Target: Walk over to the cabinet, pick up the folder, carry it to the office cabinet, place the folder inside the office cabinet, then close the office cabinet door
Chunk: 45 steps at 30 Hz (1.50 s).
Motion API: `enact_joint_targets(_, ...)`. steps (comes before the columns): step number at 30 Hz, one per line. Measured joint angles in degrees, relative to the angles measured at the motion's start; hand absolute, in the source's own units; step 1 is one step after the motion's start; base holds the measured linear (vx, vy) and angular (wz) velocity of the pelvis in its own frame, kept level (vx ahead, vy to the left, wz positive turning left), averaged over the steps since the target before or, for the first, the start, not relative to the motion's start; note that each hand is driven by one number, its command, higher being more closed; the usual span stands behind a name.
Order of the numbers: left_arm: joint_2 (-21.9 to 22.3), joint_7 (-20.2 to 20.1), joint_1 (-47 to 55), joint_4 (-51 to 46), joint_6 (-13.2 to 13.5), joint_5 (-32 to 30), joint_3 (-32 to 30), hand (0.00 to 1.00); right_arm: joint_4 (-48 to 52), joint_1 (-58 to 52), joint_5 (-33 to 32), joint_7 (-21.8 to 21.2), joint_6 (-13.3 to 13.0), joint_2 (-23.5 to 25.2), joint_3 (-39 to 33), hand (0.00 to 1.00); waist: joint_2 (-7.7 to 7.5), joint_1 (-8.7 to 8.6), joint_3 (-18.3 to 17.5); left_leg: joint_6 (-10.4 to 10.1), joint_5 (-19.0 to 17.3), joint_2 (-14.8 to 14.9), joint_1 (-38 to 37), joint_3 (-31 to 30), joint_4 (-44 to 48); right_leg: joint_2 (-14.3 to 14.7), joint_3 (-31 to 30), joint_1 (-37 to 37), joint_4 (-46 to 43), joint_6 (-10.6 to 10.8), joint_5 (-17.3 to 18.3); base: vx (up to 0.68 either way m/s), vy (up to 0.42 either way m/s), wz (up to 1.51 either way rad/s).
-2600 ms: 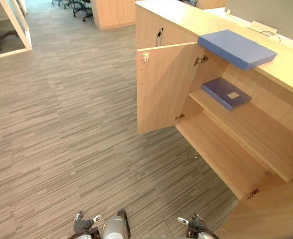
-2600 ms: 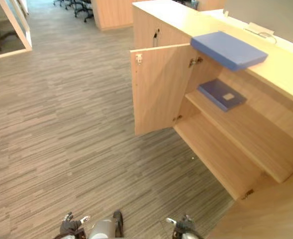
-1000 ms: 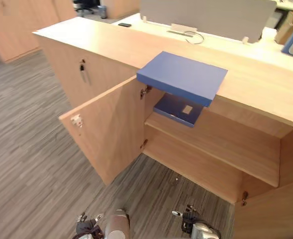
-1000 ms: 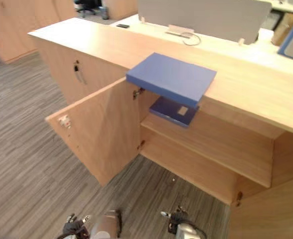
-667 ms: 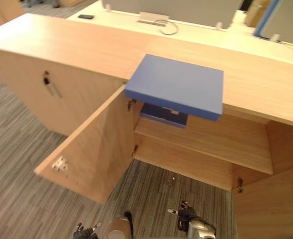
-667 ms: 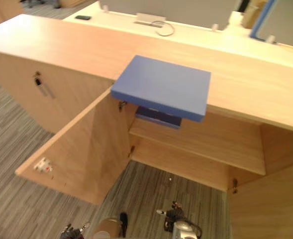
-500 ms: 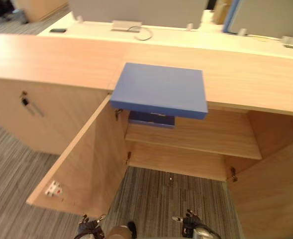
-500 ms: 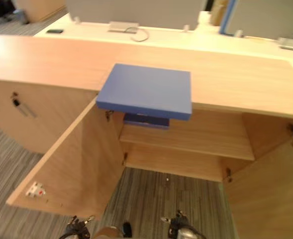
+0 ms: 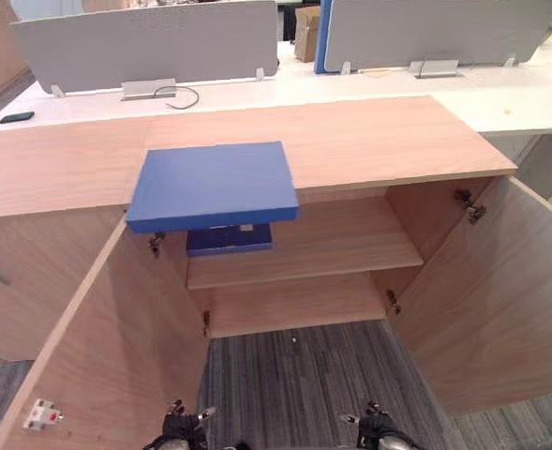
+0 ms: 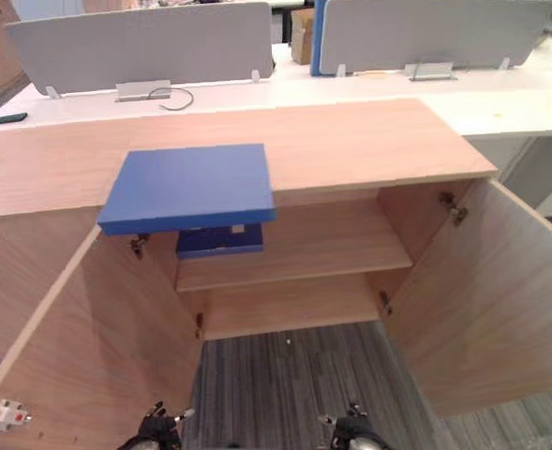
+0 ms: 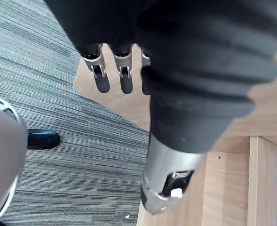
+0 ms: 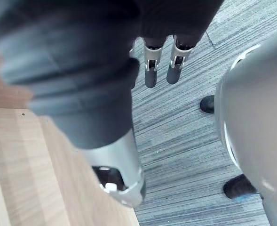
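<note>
A light blue folder (image 9: pixel 215 184) lies flat on the wooden cabinet top (image 9: pixel 369 141), its near edge jutting past the front. Below it the office cabinet (image 9: pixel 304 248) stands with both doors open: the left door (image 9: pixel 88 347) swings toward me, the right door (image 9: pixel 496 300) angles out. A darker blue folder (image 9: pixel 229 238) rests on the inner shelf at the left. My left hand (image 9: pixel 180 431) and right hand (image 9: pixel 377 433) hang low over the carpet, well short of the cabinet. In the wrist views the left hand's fingers (image 11: pixel 112 70) and the right hand's fingers (image 12: pixel 159 66) are straight and hold nothing.
Behind the cabinet runs a white desk (image 9: pixel 257 89) with grey divider screens (image 9: pixel 144 42), a looped cable (image 9: pixel 186 94) and a black phone (image 9: pixel 18 117). Grey striped carpet (image 9: pixel 294 375) lies between me and the cabinet, flanked by the two open doors.
The whole picture has swung round as the camera moved: the cabinet now faces me squarely and its right door has come into view. The folders have not moved. Both hands still hang low.
</note>
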<state>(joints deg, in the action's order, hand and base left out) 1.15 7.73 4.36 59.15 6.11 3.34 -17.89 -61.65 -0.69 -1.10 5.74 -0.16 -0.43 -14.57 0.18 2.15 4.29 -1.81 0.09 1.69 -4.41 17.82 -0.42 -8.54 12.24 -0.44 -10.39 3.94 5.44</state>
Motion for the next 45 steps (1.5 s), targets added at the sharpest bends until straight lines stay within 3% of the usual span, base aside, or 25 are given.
enact_joint_targets(7,-0.56,-0.83,0.87,0.04,-0.36,-0.85,-0.8,0.0,-1.33,-0.55,0.01,-0.03,0.08,0.12,-2.36,0.0,-0.85,0.21,-0.24,-2.21,1.63,2.59,-0.88,-1.95,-4.49,4.17,2.15,3.34,6.77,-1.09,-1.13,0.11,-0.129,0.11)
enact_joint_targets(10,-2.45,-2.5,0.23,0.74,-0.66,-0.74,4.01,0.0,-1.62,-0.5,0.03,-0.51,0.09,0.09,-3.91,0.0,-0.88,-0.14,-0.32,-2.38,1.18,2.52,-0.9,-2.81,-4.47,4.52,1.96,3.94,7.92,-1.09,-1.16,0.13,-0.027,-0.05)
enact_joint_targets(13,-5.78,-7.07,-0.71,0.12,-1.35,1.62,14.71,0.0,-1.62,0.09,0.28,-2.27,0.21,-0.27,-3.0,0.0,-1.01,-0.98,-0.23,-2.04,0.36,2.44,-1.8,-3.06,-4.44,4.42,1.85,4.93,8.03,-1.09,-1.16,0.09,0.032,0.02)
enact_joint_targets(15,-7.06,-8.93,-0.46,-4.53,-2.04,1.62,21.22,0.0,-1.6,0.05,0.85,-3.28,0.23,-1.03,-1.38,0.0,-1.14,-1.26,-0.27,-2.06,-0.34,2.41,-2.71,-3.5,-4.26,4.05,1.85,6.02,7.93,-1.09,-1.19,0.04,0.06,0.12)
enact_joint_targets(18,-11.86,-14.05,1.94,-26.78,-2.57,4.28,30.97,0.0,-1.12,0.9,3.6,-5.12,0.35,-2.83,1.18,0.0,-0.95,-1.47,-0.43,-1.39,-1.25,1.53,-2.26,-4.38,-3.94,3.0,1.86,5.85,7.89,-0.74,-1.41,0.0,0.077,0.06)
enact_joint_targets(19,-12.48,-14.47,2.3,-28.72,-2.59,4.52,31.34,0.0,-1.08,0.97,3.85,-5.33,0.36,-2.97,1.28,0.0,-0.9,-1.49,-0.45,-1.29,-1.34,1.44,-2.19,-4.46,-3.84,2.9,1.86,5.85,7.89,-0.71,-1.43,-0.01,0.085,0.07)
enact_joint_targets(20,-15.67,-16.05,3.58,-37.24,-2.78,6.16,32.36,0.0,-0.91,1.16,4.65,-5.92,0.43,-3.55,1.94,0.0,-0.79,-1.9,-0.5,-0.9,-1.93,1.3,-1.7,-4.75,-3.0,2.48,1.86,5.84,7.89,-0.47,-1.58,-0.01,0.051,0.05)
enact_joint_targets(21,-18.9,-17.16,4.58,-43.47,-2.81,7.6,32.68,0.0,-0.89,1.2,4.8,-6.4,0.59,-4.18,3.02,0.0,-0.72,-2.01,-0.49,-0.75,-2.28,1.13,-1.53,-4.83,-2.47,2.26,1.85,5.88,7.88,-0.27,-1.72,-0.01,0.058,0.01)
enact_joint_targets(24,-33.93,-21.76,8.86,-60.11,-2.79,14.39,32.78,0.0,-1.15,1.24,5.0,-7.7,1.1,-6.2,4.31,0.0,0.06,-2.26,-0.74,-0.11,-3.3,0.73,-1.46,-5.39,-1.04,1.9,1.83,6.4,7.89,-0.27,-2.45,0.0,0.057,0.01)
enact_joint_targets(27,-46.14,-26.88,13.25,-68.89,-2.9,20.19,33.45,0.0,-1.67,0.97,5.85,-8.62,1.13,-8.03,5.12,0.0,1.48,-2.49,-1.65,0.23,-3.6,0.56,-1.44,-5.92,-0.14,1.55,1.83,6.76,7.91,-0.3,-3.72,0.0,0.066,0.06)
enact_joint_targets(29,-49.61,-29.67,15.08,-73.01,-2.87,24.63,33.16,0.0,-2.22,0.86,6.79,-8.93,1.04,-8.41,4.89,0.0,2.12,-2.39,-2.08,0.38,-3.69,0.47,-1.48,-6.33,0.02,1.47,1.83,7.02,7.92,-0.64,-4.04,-0.01,0.051,0.1)
enact_joint_targets(35,-52.15,-32.52,15.0,-79.45,-2.02,36.74,29.65,0.0,-3.81,0.15,6.91,-9.08,-0.12,-8.65,4.52,0.0,2.65,-1.95,-2.4,0.69,-3.98,0.5,-1.25,-7.82,0.76,1.52,1.57,7.4,8.19,-0.67,-4.02,-0.05,-0.002,0.09)
enact_joint_targets(40,-55.37,-35.11,13.6,-81.72,-1.06,39.3,26.18,0.0,-4.65,-2.15,8.01,-9.52,-0.51,-8.91,2.37,0.0,3.51,-1.23,-2.94,0.63,-3.94,0.34,-0.62,-8.08,0.82,1.59,0.81,7.42,8.95,-0.7,-3.95,-0.07,-0.019,-0.04)
enact_joint_targets(45,-55.9,-36.87,10.66,-81.76,-0.06,42.6,23.81,0.0,-5.54,-3.33,9.06,-10.16,-1.06,-8.9,2.36,0.0,3.19,-0.86,-3.14,0.32,-3.48,-0.37,-0.58,-8.07,0.72,1.07,-0.32,7.34,9.13,-0.88,-2.87,-0.09,-0.006,-0.04)
